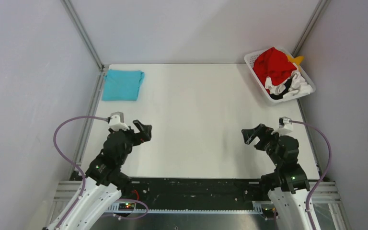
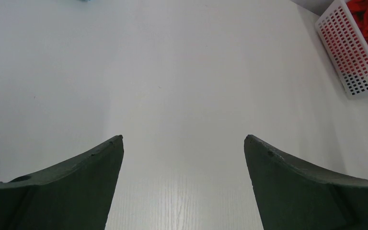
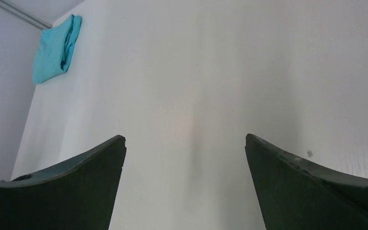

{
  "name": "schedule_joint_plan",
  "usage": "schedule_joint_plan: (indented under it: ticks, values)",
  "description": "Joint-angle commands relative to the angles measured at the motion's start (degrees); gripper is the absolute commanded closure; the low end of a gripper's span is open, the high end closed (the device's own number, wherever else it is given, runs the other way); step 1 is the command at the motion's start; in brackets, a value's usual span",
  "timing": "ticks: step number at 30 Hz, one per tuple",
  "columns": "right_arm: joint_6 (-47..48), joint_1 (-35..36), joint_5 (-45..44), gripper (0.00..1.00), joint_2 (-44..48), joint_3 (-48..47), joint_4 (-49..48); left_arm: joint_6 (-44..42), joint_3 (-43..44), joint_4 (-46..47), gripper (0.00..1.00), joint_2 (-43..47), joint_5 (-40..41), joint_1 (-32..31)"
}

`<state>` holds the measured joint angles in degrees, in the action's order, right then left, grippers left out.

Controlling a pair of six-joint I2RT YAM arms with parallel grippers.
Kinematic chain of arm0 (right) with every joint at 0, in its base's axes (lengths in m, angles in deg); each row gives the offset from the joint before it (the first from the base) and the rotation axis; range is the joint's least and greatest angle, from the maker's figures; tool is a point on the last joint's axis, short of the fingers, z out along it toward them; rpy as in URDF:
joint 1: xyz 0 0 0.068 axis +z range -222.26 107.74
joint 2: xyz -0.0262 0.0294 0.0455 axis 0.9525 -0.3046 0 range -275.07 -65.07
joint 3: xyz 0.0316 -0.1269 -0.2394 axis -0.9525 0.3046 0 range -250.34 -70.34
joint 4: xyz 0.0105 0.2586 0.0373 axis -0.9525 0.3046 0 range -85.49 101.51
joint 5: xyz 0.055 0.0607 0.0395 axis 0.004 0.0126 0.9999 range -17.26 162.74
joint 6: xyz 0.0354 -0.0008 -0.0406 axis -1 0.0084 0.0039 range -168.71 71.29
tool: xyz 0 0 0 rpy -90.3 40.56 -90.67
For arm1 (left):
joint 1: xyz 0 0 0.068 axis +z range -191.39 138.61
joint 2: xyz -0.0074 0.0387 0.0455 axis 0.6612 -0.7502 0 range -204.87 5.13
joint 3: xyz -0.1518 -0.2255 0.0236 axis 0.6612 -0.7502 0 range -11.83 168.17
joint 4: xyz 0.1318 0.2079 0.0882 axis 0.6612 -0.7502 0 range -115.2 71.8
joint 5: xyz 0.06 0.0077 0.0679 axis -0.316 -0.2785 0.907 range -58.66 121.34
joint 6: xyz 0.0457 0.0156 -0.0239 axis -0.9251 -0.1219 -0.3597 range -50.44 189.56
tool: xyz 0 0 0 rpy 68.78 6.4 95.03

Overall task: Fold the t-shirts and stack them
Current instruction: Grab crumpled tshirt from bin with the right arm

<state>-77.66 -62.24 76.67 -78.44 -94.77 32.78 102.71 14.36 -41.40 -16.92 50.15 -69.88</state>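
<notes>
**Two grippers spread wide, nothing held, shirts far ahead of the fingers**

Both arms sit low at the near edge of the white table (image 1: 196, 120). The left gripper (image 1: 144, 130) has its two dark fingers (image 2: 76, 182) as far apart as they go. Only table surface shows between them and nothing is in their grasp. The right gripper (image 1: 248, 136) stands the same way, its dark fingers (image 3: 311, 187) splayed fully and closed on nothing. The two grippers are well apart and turned slightly toward each other.

A folded turquoise-blue cloth t-shirt (image 1: 122, 85) lies flat at the far left corner of the table. It is ahead of the left fingers and a little to their left, well clear of them. From the right wrist it shows far ahead and to the left of those fingers.

A white plastic lattice basket (image 1: 250, 61) sits at the far right corner, ahead of the right fingers and slightly to their right, well apart from them. In the left wrist view it lies far ahead to the right. Heaped in it are a large bright red t-shirt (image 1: 274, 64) on top, an orange-yellow t-shirt (image 1: 295, 60) poking out at the far rim, and a crumpled white t-shirt (image 1: 301, 84) beside a black t-shirt (image 1: 281, 92) at the nearer end.
</notes>
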Motion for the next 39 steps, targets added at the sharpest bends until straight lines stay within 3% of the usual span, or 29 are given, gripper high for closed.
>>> schedule_joint_plan:
  ticks: [1,7,11,15,22,32,39]
  values:
    - [-2.5,0.1,0.1,0.01,-1.9,-1.0,-5.0,1.2,-0.1,2.1,0.00,0.2,-0.1,-0.2]
    - [-2.5,0.1,-2.7,0.01,-11.9,-8.3,-14.0,0.7,2.3,3.6,0.00,-2.7,2.2,-0.2]
    - [1.0,-0.3,-13.5,0.01,-28.8,-21.3,-15.2,0.3,3.6,5.2,0.00,-6.2,4.1,-0.2]
    - [5.8,-3.0,-20.6,0.01,-48.9,-42.7,-7.5,0.2,3.3,6.0,0.00,-8.3,5.1,-0.3]
    - [16.0,-9.3,-19.0,0.01,-73.6,-59.8,-10.6,-0.6,1.7,6.6,0.00,-6.8,7.1,-0.2]
    - [31.6,-14.6,-23.7,0.03,-105.9,-94.8,-3.4,-1.1,0.2,6.5,0.00,-6.1,8.6,-0.2]
    - [34.3,-15.1,-24.7,0.08,-117.8,-102.3,0.0,-0.8,0.7,6.6,0.00,-8.4,10.2,-0.2]
